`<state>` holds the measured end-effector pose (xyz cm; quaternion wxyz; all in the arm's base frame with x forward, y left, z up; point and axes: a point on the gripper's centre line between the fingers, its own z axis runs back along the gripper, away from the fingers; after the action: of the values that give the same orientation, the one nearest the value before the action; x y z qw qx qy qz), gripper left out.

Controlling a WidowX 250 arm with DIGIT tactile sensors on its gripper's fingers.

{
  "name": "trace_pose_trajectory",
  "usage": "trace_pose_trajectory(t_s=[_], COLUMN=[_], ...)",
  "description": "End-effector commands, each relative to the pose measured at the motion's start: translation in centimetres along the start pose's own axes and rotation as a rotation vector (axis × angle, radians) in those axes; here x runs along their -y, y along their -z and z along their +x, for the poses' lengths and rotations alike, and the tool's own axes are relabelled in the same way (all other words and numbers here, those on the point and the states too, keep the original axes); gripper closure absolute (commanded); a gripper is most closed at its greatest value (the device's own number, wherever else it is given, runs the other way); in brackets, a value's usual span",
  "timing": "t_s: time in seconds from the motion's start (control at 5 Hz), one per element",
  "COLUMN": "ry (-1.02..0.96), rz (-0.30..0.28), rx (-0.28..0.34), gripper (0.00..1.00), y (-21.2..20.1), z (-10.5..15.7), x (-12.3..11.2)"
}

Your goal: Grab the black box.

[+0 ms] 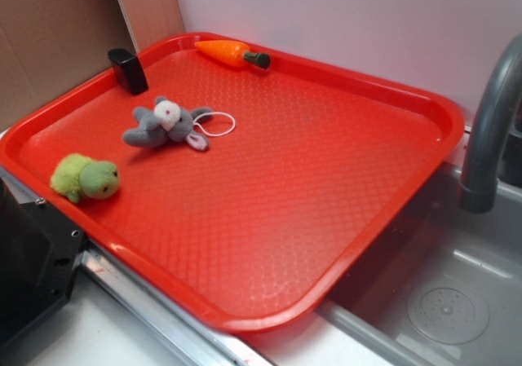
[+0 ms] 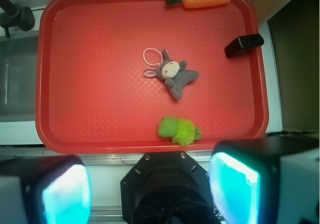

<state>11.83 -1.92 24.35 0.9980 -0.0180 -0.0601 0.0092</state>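
The black box (image 1: 127, 69) stands upright at the far left corner of the red tray (image 1: 326, 178). From the wrist camera high above, the black box (image 2: 243, 45) sits near the right rim of the tray (image 2: 100, 84). My gripper (image 2: 150, 194) hangs over the tray's near edge, far from the box. Its jaws stand wide apart with nothing between the cyan pads (image 2: 232, 189). In the exterior view the gripper is out of frame.
A grey plush mouse (image 1: 163, 125) with a white loop lies mid-left on the tray, a green plush (image 1: 85, 178) near the front rim, a carrot (image 1: 232, 53) at the back. A sink basin (image 1: 440, 301) and grey faucet (image 1: 489, 130) are right. A black robot base (image 1: 33, 260) sits at left.
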Motion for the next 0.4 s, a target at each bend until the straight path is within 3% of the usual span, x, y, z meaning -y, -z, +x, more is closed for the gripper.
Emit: trace_pose_trajectory(t_s=[0.0,0.2], ry=[0.0,-0.163], rz=[0.0,0.016], rx=[0.0,0.026], gripper=[0.0,0.0], y=[0.0,3.0], z=[0.0,2.5], x=[0.0,-3.2])
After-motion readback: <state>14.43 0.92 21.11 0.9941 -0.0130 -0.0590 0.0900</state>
